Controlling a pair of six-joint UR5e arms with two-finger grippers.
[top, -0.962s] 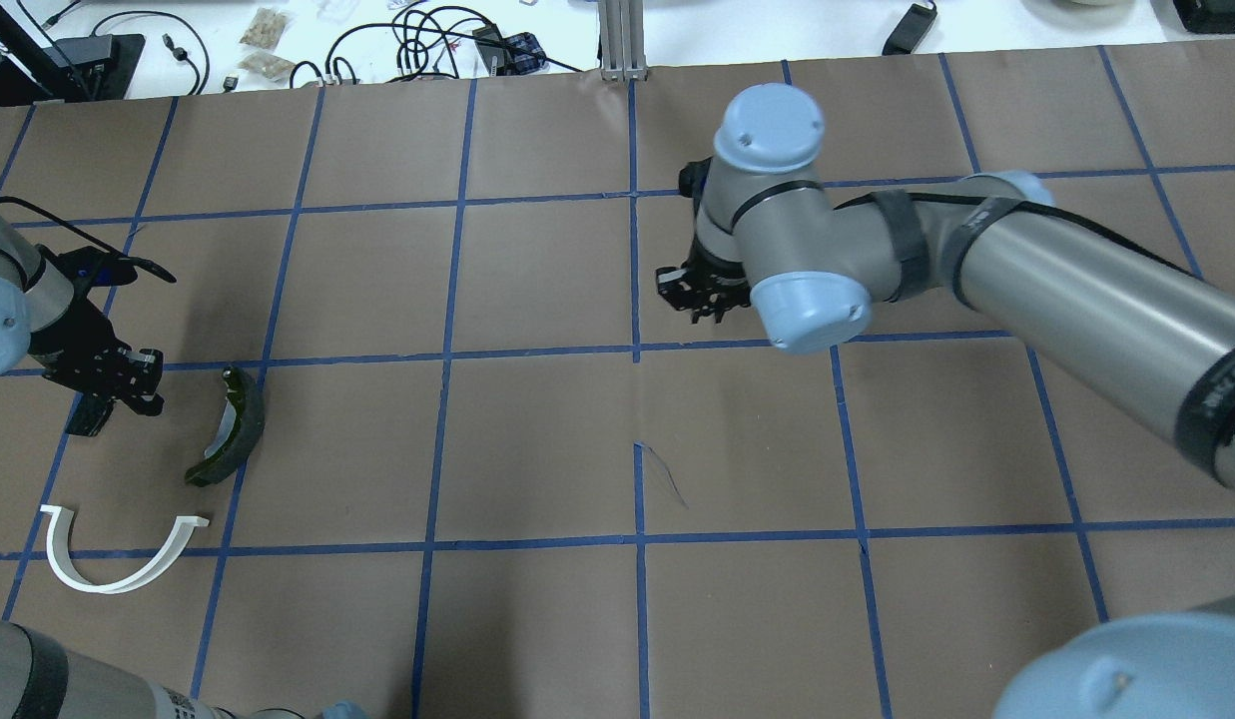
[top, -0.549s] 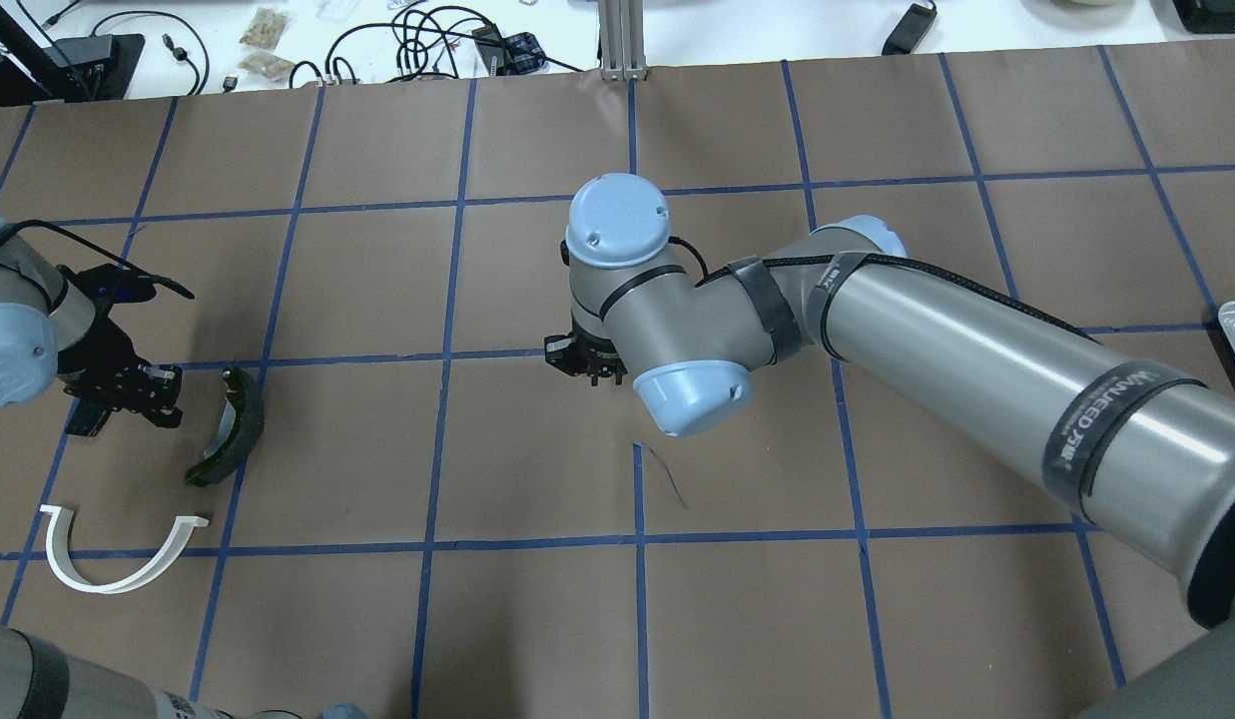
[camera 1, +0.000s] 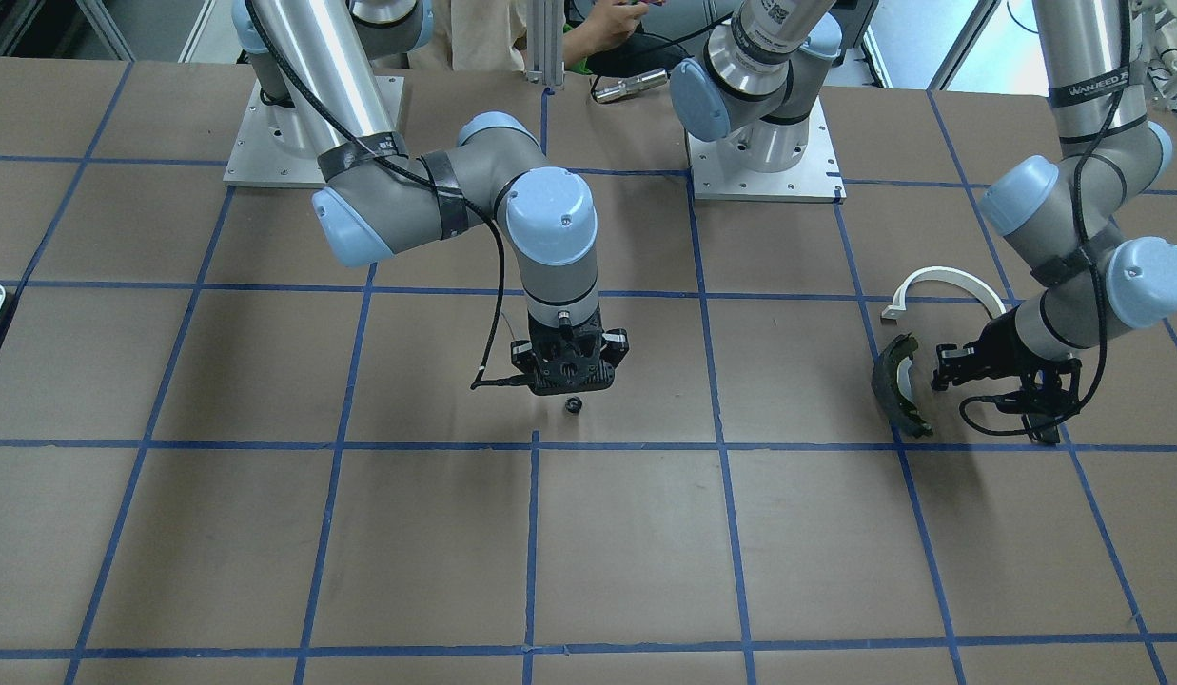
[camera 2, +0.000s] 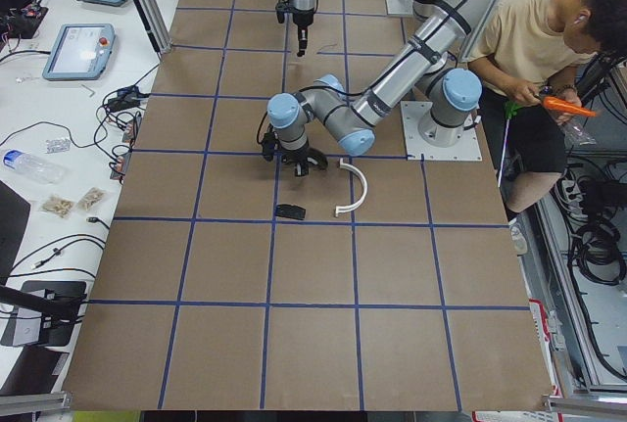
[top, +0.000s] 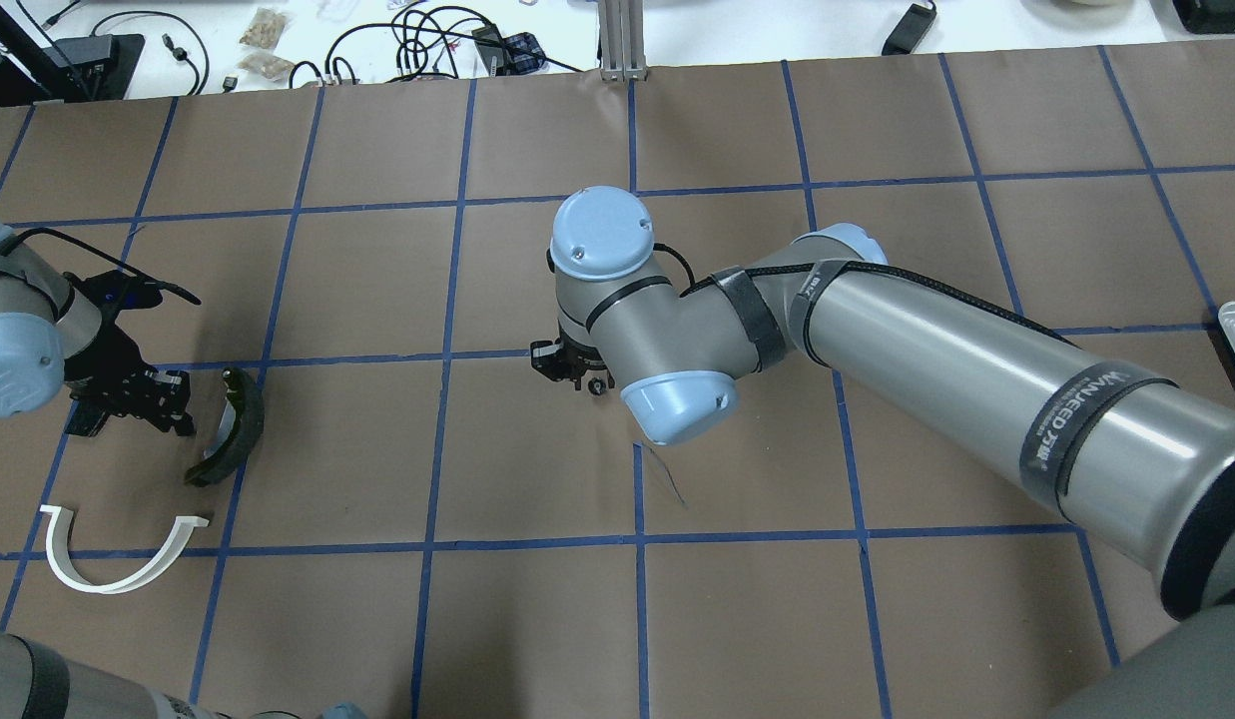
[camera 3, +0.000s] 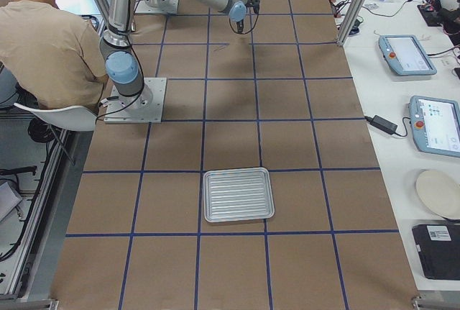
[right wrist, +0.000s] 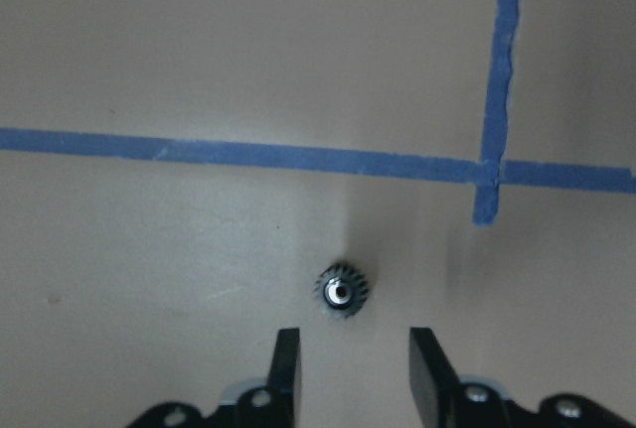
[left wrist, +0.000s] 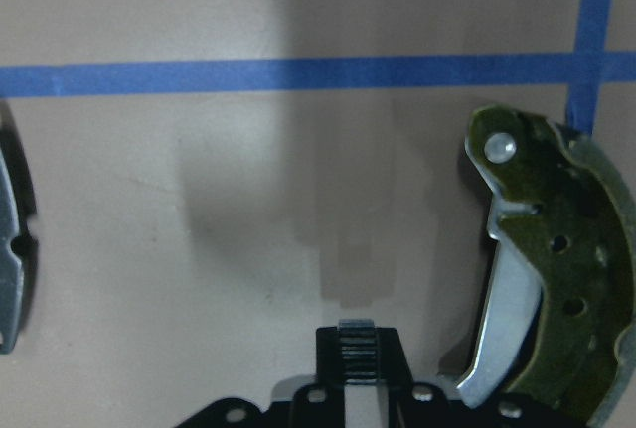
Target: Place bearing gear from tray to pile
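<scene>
The bearing gear (right wrist: 342,290), small, dark and toothed, lies on the brown paper just ahead of my right gripper (right wrist: 356,368), which is open and empty above it. The gear also shows in the front view (camera 1: 573,406) and the overhead view (top: 597,385). The silver tray (camera 3: 237,195) stands far off at the table's right end. The pile lies at the left: white arch (top: 118,559), dark brake shoe (top: 233,429), flat black pad (top: 83,419). My left gripper (top: 170,394) hovers beside the brake shoe (left wrist: 566,299), fingers slightly apart with a small ribbed metal part between them.
Blue tape lines (right wrist: 497,100) cross the paper near the gear. Cables and small items (top: 427,40) lie on the white bench beyond the table's far edge. A person (camera 2: 549,60) sits by the robot's base.
My right arm has swung left from the table's middle right and come down. The gear now lies on the paper under it. My left gripper has shifted slightly right, towards the brake shoe.
</scene>
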